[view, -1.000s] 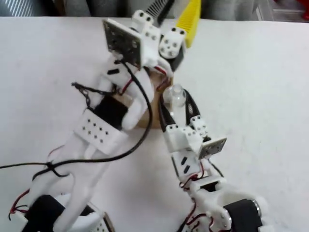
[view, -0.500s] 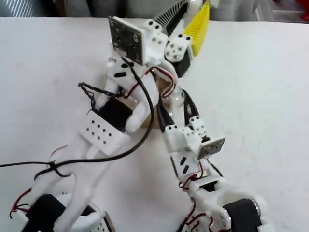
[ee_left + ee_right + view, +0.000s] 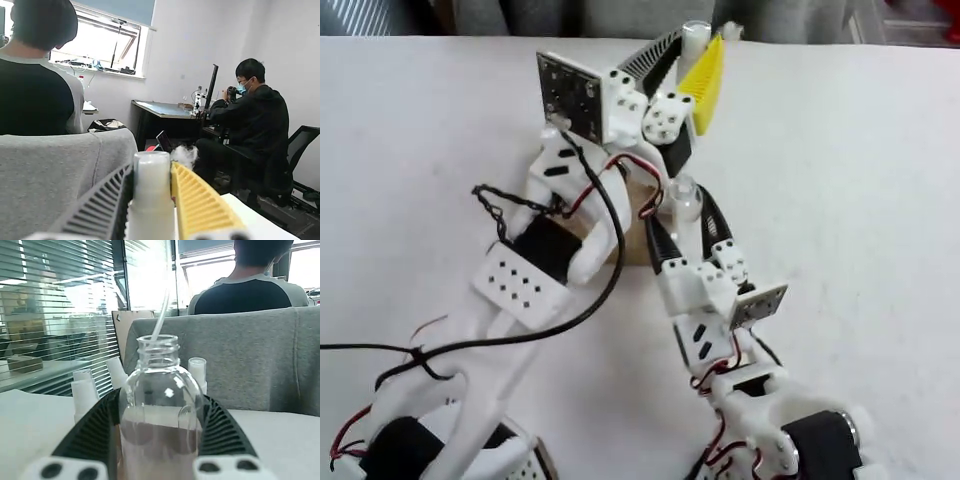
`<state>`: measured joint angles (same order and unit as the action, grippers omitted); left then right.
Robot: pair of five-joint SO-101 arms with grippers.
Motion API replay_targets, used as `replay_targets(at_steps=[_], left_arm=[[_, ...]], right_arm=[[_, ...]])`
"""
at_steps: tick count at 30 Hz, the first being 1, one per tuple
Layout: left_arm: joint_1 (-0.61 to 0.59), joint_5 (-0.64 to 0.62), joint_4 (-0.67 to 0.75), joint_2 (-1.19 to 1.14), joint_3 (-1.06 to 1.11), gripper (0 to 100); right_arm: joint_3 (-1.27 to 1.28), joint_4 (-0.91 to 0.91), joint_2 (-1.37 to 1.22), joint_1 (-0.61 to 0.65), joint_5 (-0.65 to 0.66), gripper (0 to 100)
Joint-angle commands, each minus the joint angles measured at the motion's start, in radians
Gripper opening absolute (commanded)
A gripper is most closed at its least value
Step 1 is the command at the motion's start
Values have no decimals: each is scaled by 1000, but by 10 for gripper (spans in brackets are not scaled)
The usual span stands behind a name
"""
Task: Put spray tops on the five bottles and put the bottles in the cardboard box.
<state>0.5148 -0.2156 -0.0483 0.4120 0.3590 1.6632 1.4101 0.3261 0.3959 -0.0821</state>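
– Close to the arm bases, clenching the right gripper (image 3: 682,205) on a clear bottle (image 3: 160,410), pressing black fingers (image 3: 95,425) against both of its sides.
– Holding it how?
– Holding it upright, with the neck open and pointing up, above the white table (image 3: 840,200) and just beside the cardboard box (image 3: 632,240). Touching the box or not: cannot tell.
– Carrying anything in that neck?
– Showing 1 thin white tube (image 3: 161,315) leaning up out of it. Joining onto anything higher up: cannot tell.
– And the box itself?
– Lying between the 2 arms on the table, hiding mostly beneath the left arm, showing just a brown corner and a strip of rim.
– Looking farther out?
– Farther out, near the table's far edge, grasping a white spray top (image 3: 152,195) with the left gripper (image 3: 700,37), squeezing it between 1 yellow finger (image 3: 200,205) and 1 dark ribbed finger (image 3: 97,207).
– Sitting on the bottle?
– Not sitting on it; hanging beyond the bottle in the high view, apart from the neck.
– And farthest back?
– Spotting 4 small white upright pieces (image 3: 85,390) standing on the table behind the bottle; spray tops or capped bottles, cannot tell. Ending, beyond the table edge, at a grey padded backrest (image 3: 260,355).
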Motion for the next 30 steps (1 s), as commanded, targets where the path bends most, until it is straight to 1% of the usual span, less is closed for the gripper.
replay_targets(at_steps=[1, 6, 14, 18, 20, 30], left_arm=[[-7, -9, 5, 65, -8, 20], [-5, -11, 32, 67, -49, 20], [-2, -15, 46, 67, -64, 20], [-8, -114, 43, 64, -95, 20], [-10, -140, 43, 62, -101, 20], [-12, -141, 46, 61, -97, 20]], right_arm=[[11, 13, 27, -2, -5, 15], [11, -30, 27, 1, -5, 15], [11, -35, 27, 1, -5, 15], [11, -35, 27, 4, -5, 15], [11, -35, 27, 4, -5, 15], [11, -35, 27, -2, -5, 15]])
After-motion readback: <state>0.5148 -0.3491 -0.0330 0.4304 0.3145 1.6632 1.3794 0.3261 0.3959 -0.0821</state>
